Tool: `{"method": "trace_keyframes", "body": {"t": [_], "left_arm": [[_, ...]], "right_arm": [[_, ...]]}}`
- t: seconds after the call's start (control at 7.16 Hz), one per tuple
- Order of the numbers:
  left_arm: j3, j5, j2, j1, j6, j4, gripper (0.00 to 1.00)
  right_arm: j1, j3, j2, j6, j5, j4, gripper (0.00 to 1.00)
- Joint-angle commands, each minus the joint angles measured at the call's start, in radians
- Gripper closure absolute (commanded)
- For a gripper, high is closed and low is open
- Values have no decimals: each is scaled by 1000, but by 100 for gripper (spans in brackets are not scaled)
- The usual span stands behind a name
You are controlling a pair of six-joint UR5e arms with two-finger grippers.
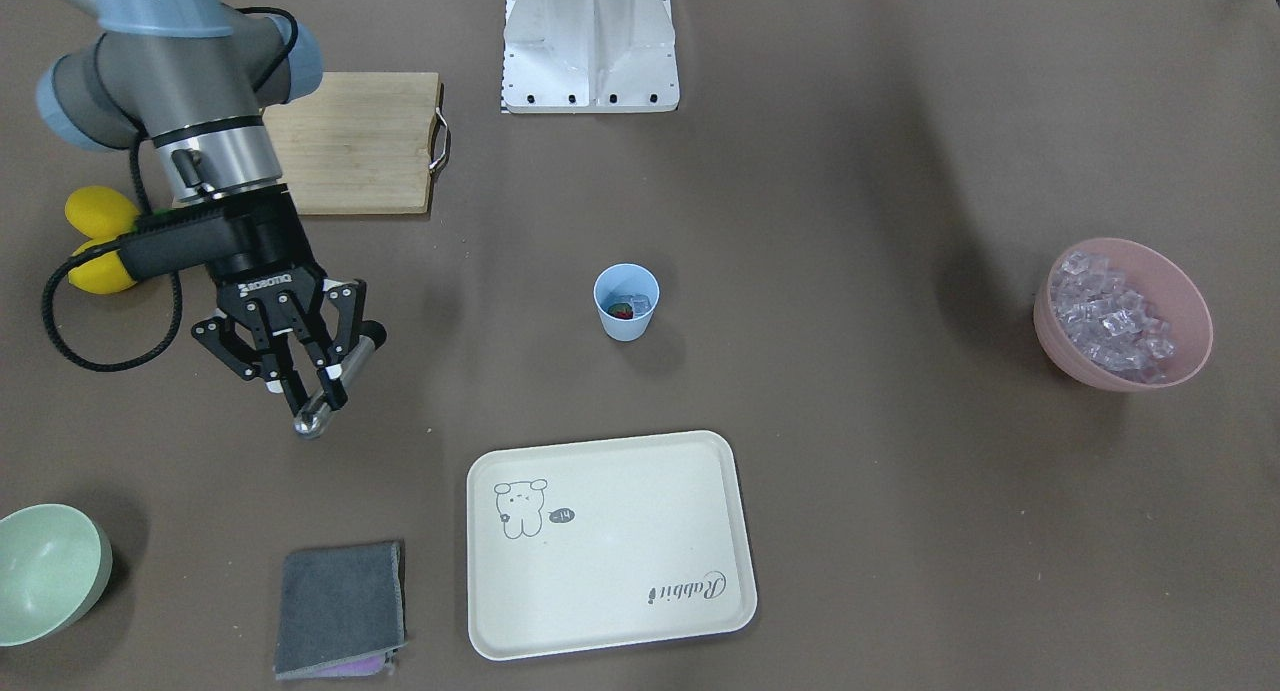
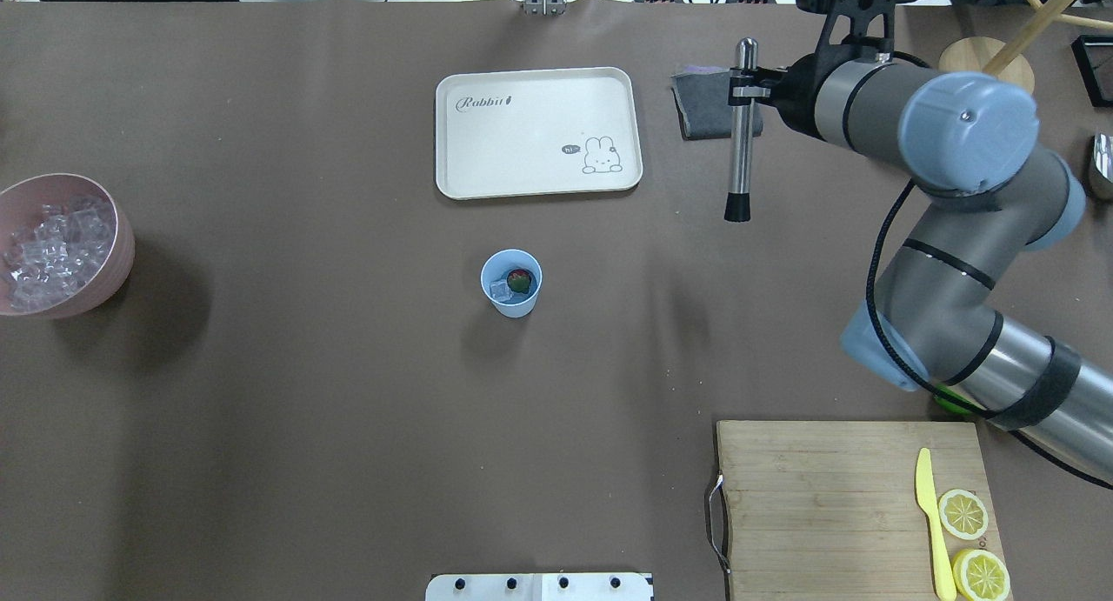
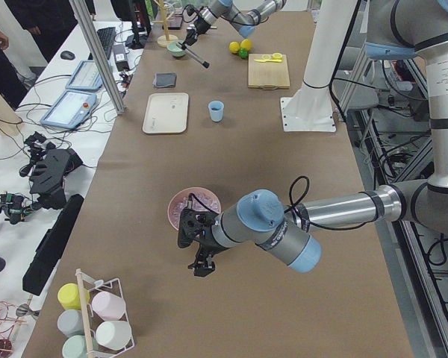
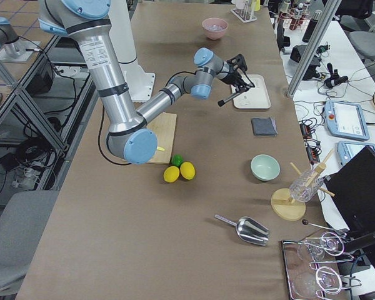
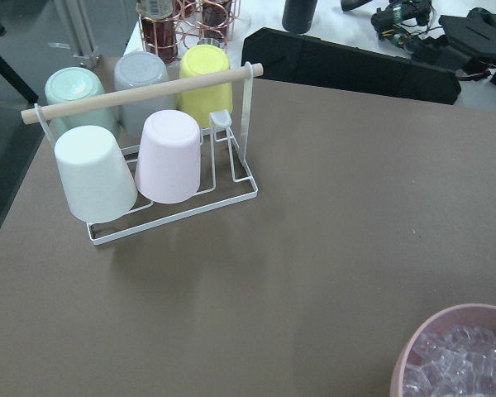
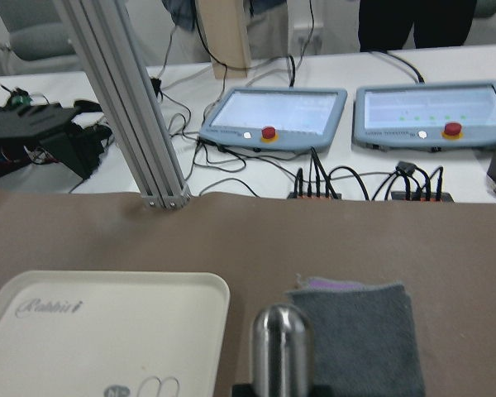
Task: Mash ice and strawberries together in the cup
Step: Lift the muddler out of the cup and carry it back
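The light-blue cup [image 1: 626, 323] stands mid-table, also in the overhead view [image 2: 513, 306]. Inside it lie a red strawberry [image 2: 520, 280] and a cube of ice [image 2: 499, 290]. More ice [image 1: 1108, 320] fills a pink bowl [image 1: 1058, 351] at the table's end. My right gripper [image 1: 318, 391] is shut on a metal muddler [image 2: 740, 157] and holds it above the table, well to the side of the cup, near the grey cloth. My left gripper [image 3: 198, 265] shows only in the exterior left view, beside the pink bowl [image 3: 173, 216]; it is open.
A cream tray [image 1: 620, 531] lies in front of the cup. A grey cloth [image 1: 340, 606], a pale-green bowl [image 1: 45, 571], lemons [image 1: 100, 241] and a wooden cutting board [image 2: 817, 497] with a yellow knife are on the right arm's side. A cup rack [image 5: 149, 157] stands beyond the pink bowl.
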Motion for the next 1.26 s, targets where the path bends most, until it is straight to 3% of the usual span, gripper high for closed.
{"method": "trace_keyframes", "body": {"t": [0.0, 0.14, 0.28, 0.56, 0.84, 1.12], "left_arm": [[2, -47, 23, -6, 54, -46, 2], [8, -47, 23, -6, 54, -65, 2], [8, -47, 34, -6, 56, -85, 2], [7, -42, 41, -6, 56, -99, 2], [4, -39, 38, -6, 62, -105, 2], [4, -38, 26, -4, 62, -103, 2]], "right_arm": [[114, 1, -12, -7, 330, -139, 100], [162, -10, -11, -9, 457, -186, 100], [193, -11, -9, -9, 501, -244, 100], [233, -54, -3, -68, 512, -365, 100], [253, -61, 3, -233, 598, -565, 100], [230, -105, 7, -267, 587, -599, 100]]}}
